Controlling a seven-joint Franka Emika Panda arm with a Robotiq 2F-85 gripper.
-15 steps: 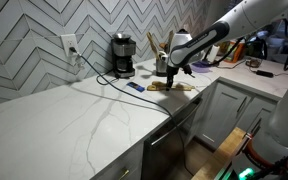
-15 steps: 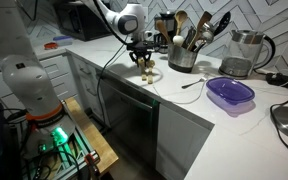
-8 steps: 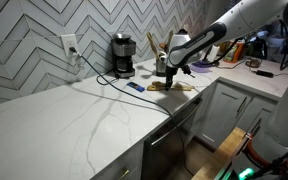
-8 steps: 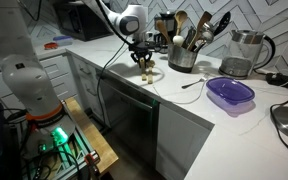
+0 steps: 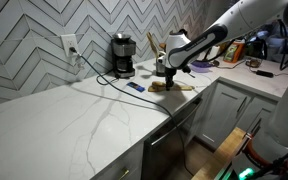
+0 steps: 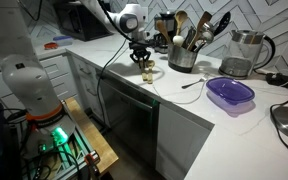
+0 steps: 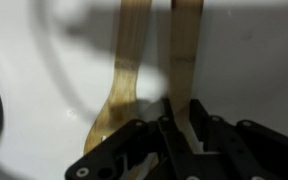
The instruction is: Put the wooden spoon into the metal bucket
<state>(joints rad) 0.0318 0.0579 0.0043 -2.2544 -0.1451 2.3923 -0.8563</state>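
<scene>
Wrist view puts the gripper (image 7: 184,112) astride the right-hand of two wooden handles, which I take for the wooden spoon (image 7: 187,55) (a second wooden utensil (image 7: 124,70) lies just beside it). The fingers sit close against both its edges, but you can't tell from here whether they're actually clamping. Over the last second almost nothing has moved in both exterior views. The spoon is low at the counter (image 5: 104,110), not lifted. The metal bucket (image 6: 181,60) stands further back, so your lift likely comes next.

Grey herringbone wall tiles (image 5: 34,25), white veined counter (image 5: 74,112), purple dish (image 6: 230,93), apparently honey-tan wooden spoon (image 7: 187,50).
</scene>
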